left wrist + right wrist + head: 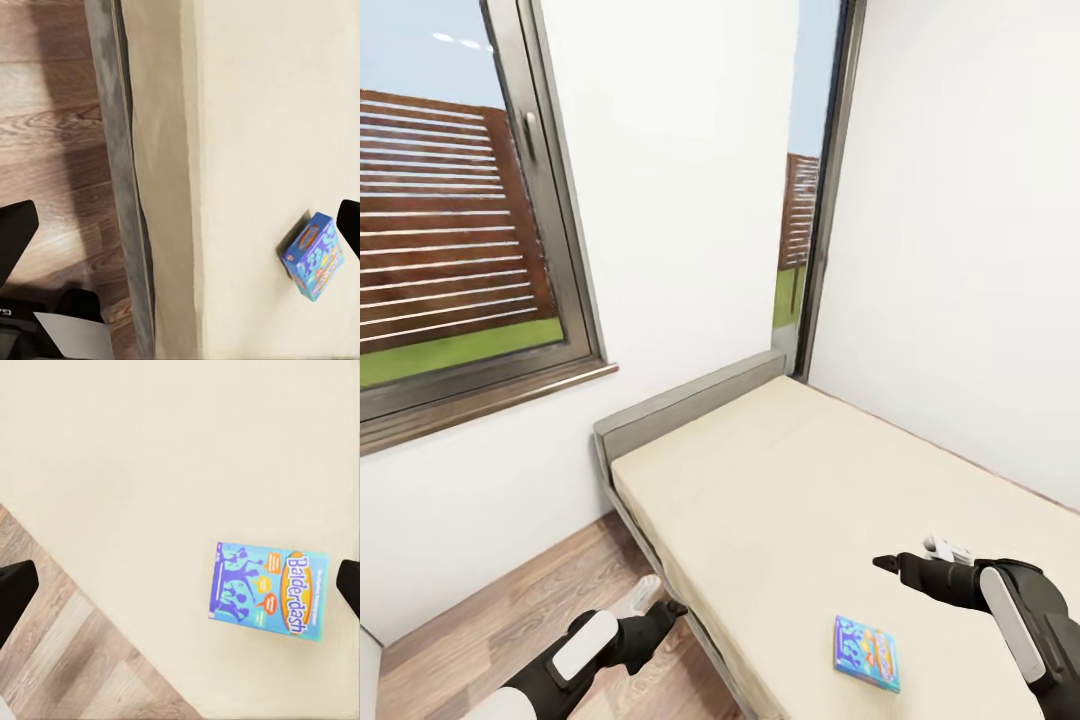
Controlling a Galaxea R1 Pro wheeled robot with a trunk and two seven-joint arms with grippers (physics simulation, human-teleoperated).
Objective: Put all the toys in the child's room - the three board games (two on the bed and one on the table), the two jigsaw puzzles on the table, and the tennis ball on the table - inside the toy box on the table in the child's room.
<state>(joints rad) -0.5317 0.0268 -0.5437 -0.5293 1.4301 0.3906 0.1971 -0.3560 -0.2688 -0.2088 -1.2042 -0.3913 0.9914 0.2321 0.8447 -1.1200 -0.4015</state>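
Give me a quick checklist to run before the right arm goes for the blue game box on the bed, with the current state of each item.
1. Blue game box lies flat on the bed, nothing on top of it: ok.
2. Right gripper open and empty; its fingers sit wide apart at the edges of the right wrist view: ok.
3. Right gripper over the box: not ok, in the head view it hangs above the mattress, off to one side of the box.
4. Left gripper out of the way, beside the bed frame over the floor: ok.
5. Second board game on the bed located: cannot tell.
6. Box far enough from the mattress edge not to slip off: cannot tell, it lies fairly near it.
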